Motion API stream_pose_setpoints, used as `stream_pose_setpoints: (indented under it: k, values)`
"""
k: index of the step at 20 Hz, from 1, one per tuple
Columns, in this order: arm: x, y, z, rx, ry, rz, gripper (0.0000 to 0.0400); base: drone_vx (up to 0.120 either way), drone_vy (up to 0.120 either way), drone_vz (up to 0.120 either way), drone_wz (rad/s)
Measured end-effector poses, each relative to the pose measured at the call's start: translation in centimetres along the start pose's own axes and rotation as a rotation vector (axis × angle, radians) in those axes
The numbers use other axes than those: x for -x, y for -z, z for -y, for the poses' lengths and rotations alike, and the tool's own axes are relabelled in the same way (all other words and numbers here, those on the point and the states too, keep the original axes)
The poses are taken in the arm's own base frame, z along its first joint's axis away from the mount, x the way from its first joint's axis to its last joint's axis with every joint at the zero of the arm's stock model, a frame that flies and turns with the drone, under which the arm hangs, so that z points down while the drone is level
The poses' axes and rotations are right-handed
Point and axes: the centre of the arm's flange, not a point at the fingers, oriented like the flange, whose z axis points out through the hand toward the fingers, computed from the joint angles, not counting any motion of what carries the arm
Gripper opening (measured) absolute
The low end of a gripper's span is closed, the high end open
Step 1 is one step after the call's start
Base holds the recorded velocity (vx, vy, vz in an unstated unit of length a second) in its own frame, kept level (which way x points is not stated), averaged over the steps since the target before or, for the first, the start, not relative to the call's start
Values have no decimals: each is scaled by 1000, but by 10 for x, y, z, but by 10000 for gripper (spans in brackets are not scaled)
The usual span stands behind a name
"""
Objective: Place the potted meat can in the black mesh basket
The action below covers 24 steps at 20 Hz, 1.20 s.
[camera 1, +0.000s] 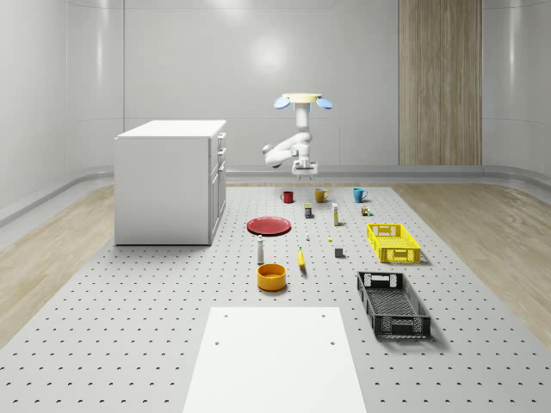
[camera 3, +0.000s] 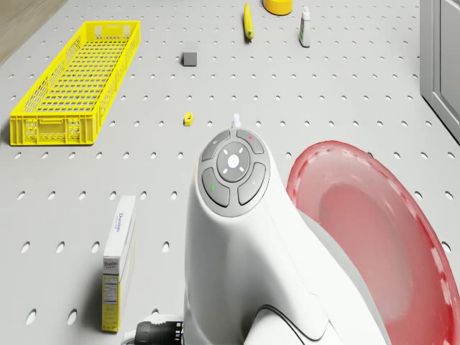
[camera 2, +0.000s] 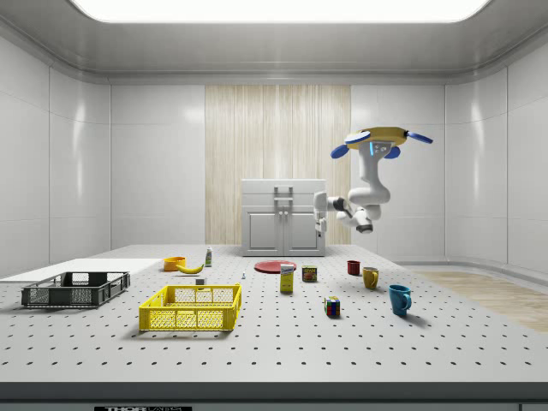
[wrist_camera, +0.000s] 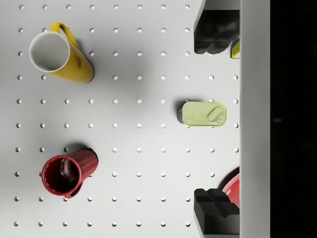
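Observation:
The potted meat can (wrist_camera: 204,113) stands upright on the perforated table, a pale green tin with a pull tab. My gripper (wrist_camera: 216,120) is open, high above it, and the can sits between the two black fingertips (wrist_camera: 216,29) in the wrist view. The drone (camera 1: 302,99) hovers over the table's far end, with the gripper (camera 1: 302,169) hanging above the can (camera 1: 308,210). From the side, the gripper (camera 2: 366,227) is well above the can (camera 2: 309,273). The black mesh basket (camera 1: 393,303) stands near the front right, at the side view's left (camera 2: 75,289).
A red mug (wrist_camera: 67,171) and a yellow mug (wrist_camera: 57,54) lie close to the can. A red plate (camera 1: 269,225), a yellow box (camera 3: 118,262), a yellow basket (camera 1: 393,243), a blue mug (camera 1: 359,194), a banana (camera 1: 301,258) and an orange bowl (camera 1: 271,276) stand around. A white cabinet (camera 1: 170,181) stands left.

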Motion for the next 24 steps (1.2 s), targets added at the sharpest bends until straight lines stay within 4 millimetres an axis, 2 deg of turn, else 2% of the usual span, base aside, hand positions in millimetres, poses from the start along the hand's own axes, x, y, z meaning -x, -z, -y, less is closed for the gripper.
stream_pose_setpoints:
  k: [7, 11, 13, 24]
  values:
    - [1, 0, 1, 6, 0, -7, 400, 120, 0, -120, 0]
    - [1, 0, 1, 8, 0, -8, 400, 120, 10, -10, 0]
    - [1, 0, 1, 8, 0, -9, 400, 120, 120, 0, 0]
    - [1, 0, 1, 9, 0, -9, 400, 4, 0, -109, 0]
